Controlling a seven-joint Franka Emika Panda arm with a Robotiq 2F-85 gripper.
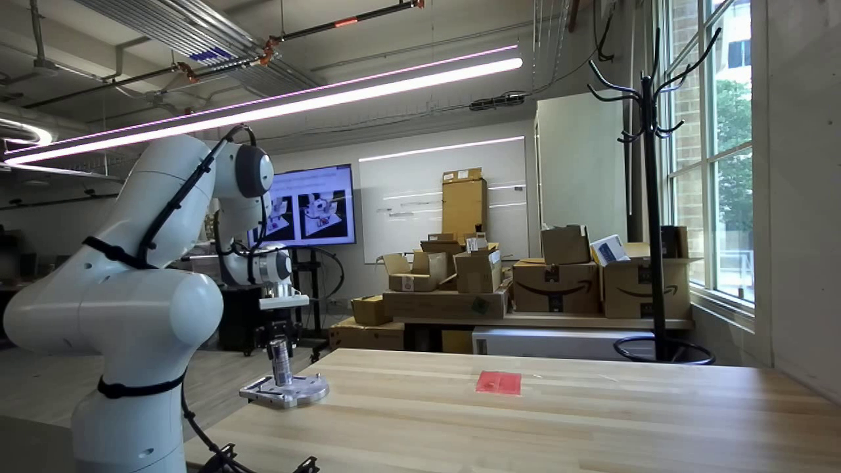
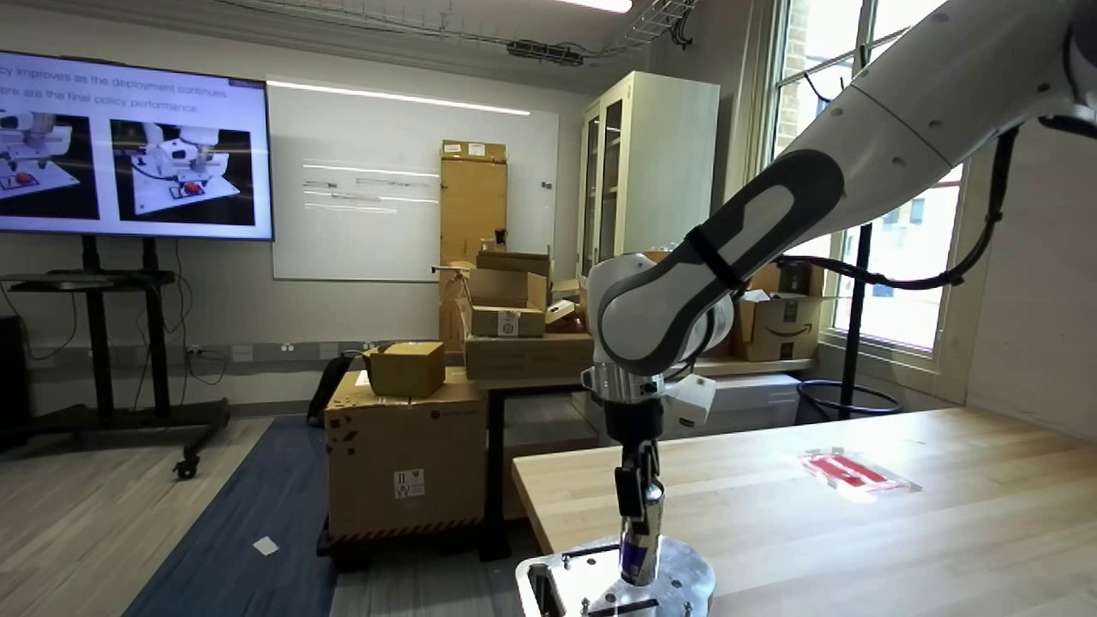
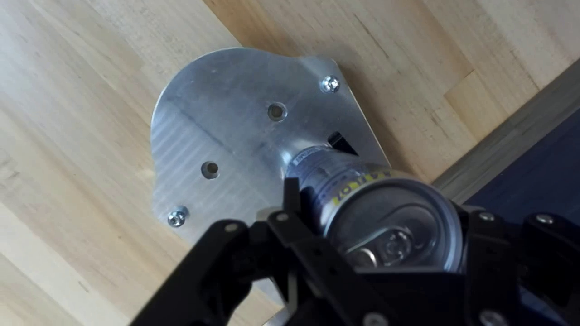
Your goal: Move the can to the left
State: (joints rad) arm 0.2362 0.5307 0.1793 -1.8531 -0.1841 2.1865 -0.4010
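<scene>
The can point(image 1: 282, 368) is a slim silver cylinder standing over the metal plate point(image 1: 305, 392) at the table's edge. In an exterior view it point(image 2: 641, 553) leans slightly and shows a purple patch near its base. In the wrist view the can point(image 3: 398, 217) shows its lid with a pull tab and yellow lettering on its side. My gripper point(image 3: 378, 199) has one black finger on each side of the can's upper part and looks shut on it. The gripper also shows in both exterior views point(image 1: 278, 338) point(image 2: 641, 501). I cannot tell whether the can's base touches the plate.
The metal plate point(image 2: 686, 570) has screws and holes and lies at the corner of the wooden table point(image 1: 591, 420). A flat red object point(image 1: 498, 383) lies farther along the table, also in an exterior view point(image 2: 857, 471). Cardboard boxes point(image 1: 555, 286) stand behind the table.
</scene>
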